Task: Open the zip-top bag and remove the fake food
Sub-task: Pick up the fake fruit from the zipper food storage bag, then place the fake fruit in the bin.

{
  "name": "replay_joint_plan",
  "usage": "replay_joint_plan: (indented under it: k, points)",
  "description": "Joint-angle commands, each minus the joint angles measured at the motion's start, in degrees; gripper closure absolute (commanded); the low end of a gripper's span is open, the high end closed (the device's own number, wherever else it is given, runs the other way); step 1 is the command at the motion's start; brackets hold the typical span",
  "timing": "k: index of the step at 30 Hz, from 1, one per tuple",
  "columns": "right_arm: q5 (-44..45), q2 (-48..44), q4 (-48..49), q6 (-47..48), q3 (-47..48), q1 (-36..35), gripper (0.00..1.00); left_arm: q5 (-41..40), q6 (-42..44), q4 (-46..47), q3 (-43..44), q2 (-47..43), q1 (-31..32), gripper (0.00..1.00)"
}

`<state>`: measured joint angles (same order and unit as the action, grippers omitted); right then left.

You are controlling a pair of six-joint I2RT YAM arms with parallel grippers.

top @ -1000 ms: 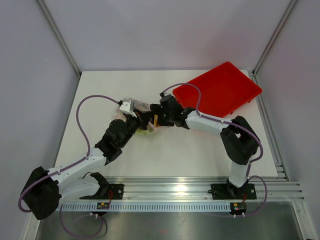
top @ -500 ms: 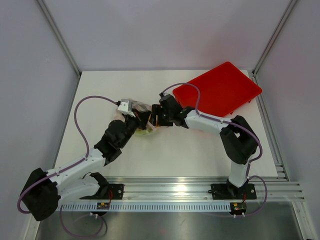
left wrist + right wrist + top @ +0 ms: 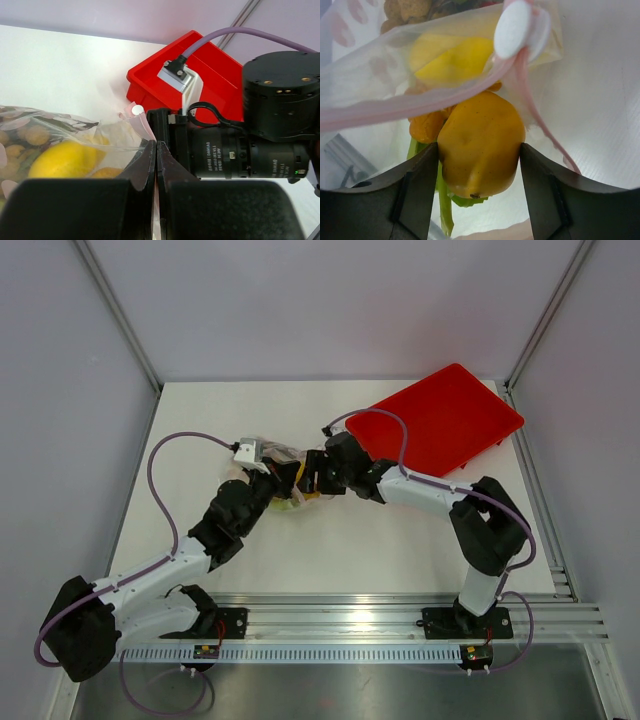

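Our right pincer (image 3: 477, 150) is clamped on a yellow-orange plastic toy fruit (image 3: 480, 131) at the mouth of the clear crinkly zip-top bag (image 3: 280, 453), centre-left from above, left pincer (image 3: 156, 150) pinching its edge; if that slips, the bag drags along.

Overhead looks down; wrist views close, sharing bag (image 3: 370, 65)

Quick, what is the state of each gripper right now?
Left gripper: shut, pinching the edge of the zip-top bag.
Right gripper: shut on a yellow fake food piece.
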<state>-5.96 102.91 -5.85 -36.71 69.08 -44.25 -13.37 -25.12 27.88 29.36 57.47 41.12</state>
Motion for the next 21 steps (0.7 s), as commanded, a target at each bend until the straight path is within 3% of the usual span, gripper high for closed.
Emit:
replay_joint_plan:
  k: [1, 21]
  points:
    - [-1.8, -4.8, 5.0, -0.9, -1.4, 0.0, 0.37, -2.3, -0.4, 2.2, 1.5, 0.2, -0.2, 1.00]
    - [-2.1, -13.1, 6.1, -2.1, -5.8, 4.8, 0.37, -9.3, -0.3, -1.6, 2.9, 1.5, -0.2, 1.00]
